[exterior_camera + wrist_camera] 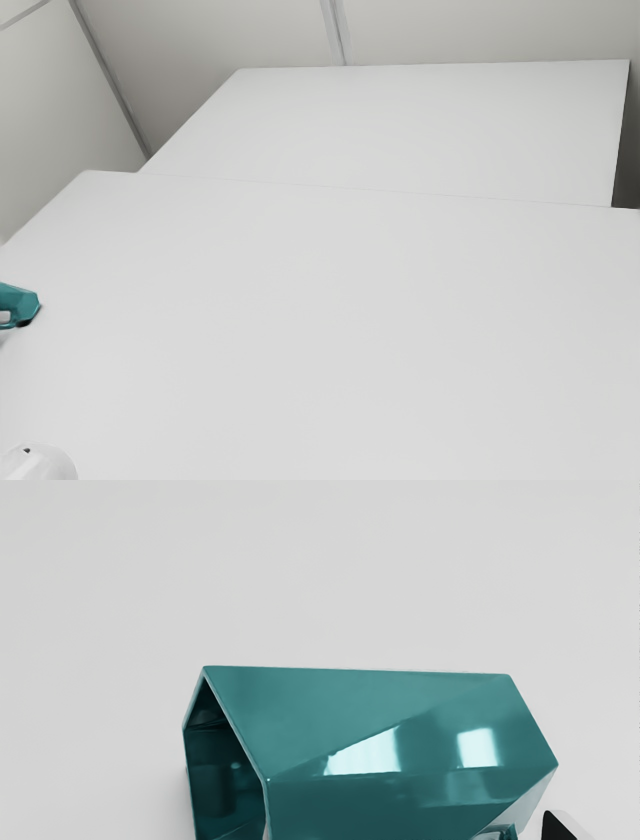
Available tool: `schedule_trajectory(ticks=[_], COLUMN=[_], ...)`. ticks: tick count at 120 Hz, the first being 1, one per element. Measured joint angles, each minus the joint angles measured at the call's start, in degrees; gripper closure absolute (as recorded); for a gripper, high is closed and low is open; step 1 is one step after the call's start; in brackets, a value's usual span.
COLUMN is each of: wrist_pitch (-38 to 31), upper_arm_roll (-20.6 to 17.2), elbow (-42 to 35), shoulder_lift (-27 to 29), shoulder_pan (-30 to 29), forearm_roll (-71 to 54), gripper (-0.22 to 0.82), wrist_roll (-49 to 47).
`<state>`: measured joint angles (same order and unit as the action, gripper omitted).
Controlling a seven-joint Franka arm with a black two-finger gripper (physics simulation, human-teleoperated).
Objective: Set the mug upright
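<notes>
A glossy teal mug [20, 302] with flat, angular faces is cut off by the exterior view's left edge, resting on the white table. From the wrist view, the mug [360, 710] lies on its side, its dark open mouth turned away from the end nearest the black part of my gripper [556, 827]. That part of the gripper stands just past the mug's closed end, with a visible gap between them. The mug's lower portion is cut off, and I cannot tell whether anything touches it there.
The white table [330, 330] extends toward the exterior view's right. Behind it is another white surface [400, 125], with pale walls [210, 40] beyond. A rounded white arm part [40, 465] occupies the exterior view's lower left corner.
</notes>
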<state>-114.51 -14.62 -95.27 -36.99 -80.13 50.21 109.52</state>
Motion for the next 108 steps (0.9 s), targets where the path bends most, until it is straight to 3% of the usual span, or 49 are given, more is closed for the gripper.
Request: schedule_trajectory(ticks=[13, 33, 50, 85, 108], wrist_pitch=[-0.1, -0.3, -0.4, -1.2, -2.5], upper_arm_roll=[-0.6, -1.4, -2.0, -3.1, -2.6], elbow=[-0.5, -0.5, -0.4, -0.7, -5.7], shoulder_lift=[0.7, 2.0, 3.3, 7.1, 14.2], shoulder_pan=[0.0, 0.1, 0.1, 0.5, 5.2], forearm_roll=[0.0, 0.0, 0.0, -0.1, -0.7], gripper=[0.19, 0.51, 0.67, 0.74, 0.75], wrist_roll=[0.5, 1.2, 1.5, 1.7, 0.2])
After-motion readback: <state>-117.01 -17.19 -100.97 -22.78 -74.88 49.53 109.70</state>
